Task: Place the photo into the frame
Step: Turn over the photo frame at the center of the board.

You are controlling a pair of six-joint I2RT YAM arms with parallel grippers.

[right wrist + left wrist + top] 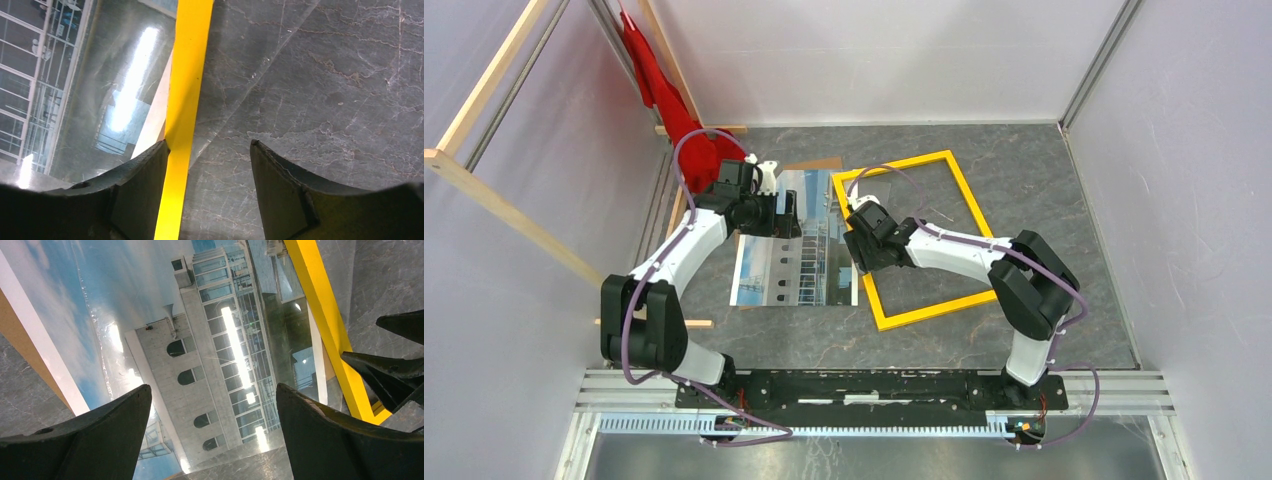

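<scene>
Beneath the left gripper point(212, 390) the middle of the photo point(796, 270) is hidden from above, and a brown board point(819, 163) only peeks out past its far edge. Whether the print's right edge slips under the frame point(972, 205) or merely meets it is hard to tell, because glare from a clear sheet point(225, 50) blurs that seam. Face up on the table point(1044, 180), the photo lies just left of the frame, its long axis running away from the arms. Yellow side up, the frame runs the same way, its far end leaning left. Both pairs of fingers are spread and hold nothing. The frame's left bar passes between the fingers of the right gripper point(207, 145).
</scene>
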